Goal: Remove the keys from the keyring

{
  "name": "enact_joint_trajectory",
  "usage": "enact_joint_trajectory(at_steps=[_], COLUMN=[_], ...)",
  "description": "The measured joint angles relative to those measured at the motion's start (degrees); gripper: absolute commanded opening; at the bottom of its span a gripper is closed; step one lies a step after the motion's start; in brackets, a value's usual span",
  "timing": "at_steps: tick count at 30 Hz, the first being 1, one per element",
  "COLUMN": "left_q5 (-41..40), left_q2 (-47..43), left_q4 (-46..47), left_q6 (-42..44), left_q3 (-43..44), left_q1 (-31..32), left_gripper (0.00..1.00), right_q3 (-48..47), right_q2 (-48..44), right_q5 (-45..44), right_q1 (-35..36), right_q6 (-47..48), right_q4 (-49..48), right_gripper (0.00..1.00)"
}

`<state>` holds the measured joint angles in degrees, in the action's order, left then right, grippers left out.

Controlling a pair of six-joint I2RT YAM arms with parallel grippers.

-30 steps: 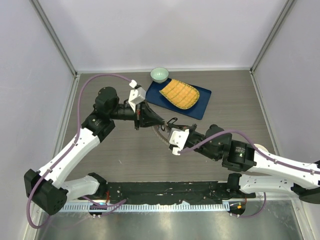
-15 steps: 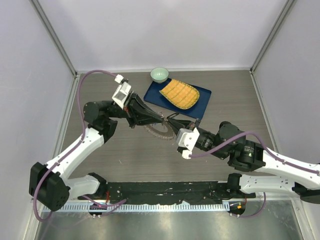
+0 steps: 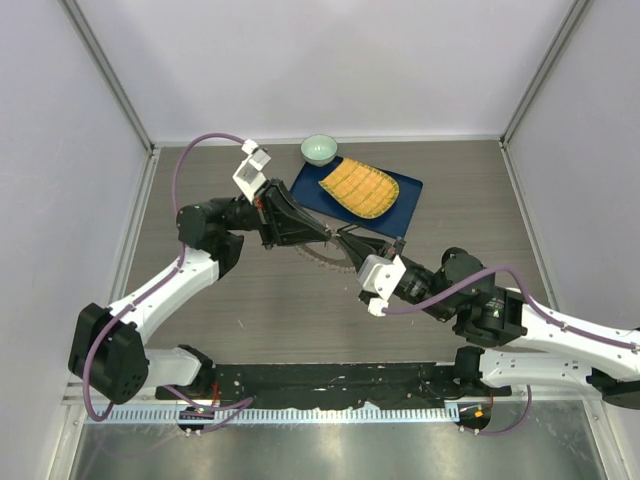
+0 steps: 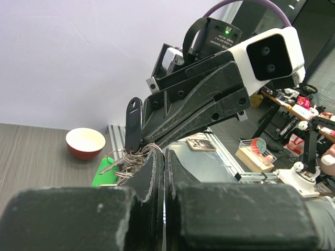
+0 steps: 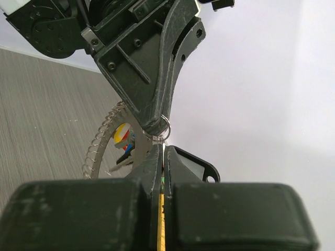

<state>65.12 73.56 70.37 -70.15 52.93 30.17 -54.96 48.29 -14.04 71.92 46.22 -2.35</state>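
Keyring (image 3: 325, 260), large thin metal loop, pinched in shut left end effector (image 4: 164, 157); right end effector (image 5: 162, 152), shut, hold unclear, raised slightly; small silvery keys (image 4: 124, 168) not off.

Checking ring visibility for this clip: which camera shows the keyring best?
Right wrist: the keyring curves close and large, its fringed arc clear. Top external shows only a small distant arc; left wrist shows just a bunch of keys, the ring hard to make out.
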Motion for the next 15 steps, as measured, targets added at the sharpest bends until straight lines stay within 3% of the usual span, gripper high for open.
enact_joint_trajectory(at_steps=[15], left_q5=[0.8], left_q2=[0.0], left_q4=[0.6], left_q6=[-1.7], left_q3=[0.0], left_q1=[-0.3], left_gripper=[0.0], right_q3=[-0.2], right_q2=[1.0], right_q5=[2.2], right_q1=[-2.5], right_q6=[-5.1], right_q4=[-0.7], right_gripper=[0.01])
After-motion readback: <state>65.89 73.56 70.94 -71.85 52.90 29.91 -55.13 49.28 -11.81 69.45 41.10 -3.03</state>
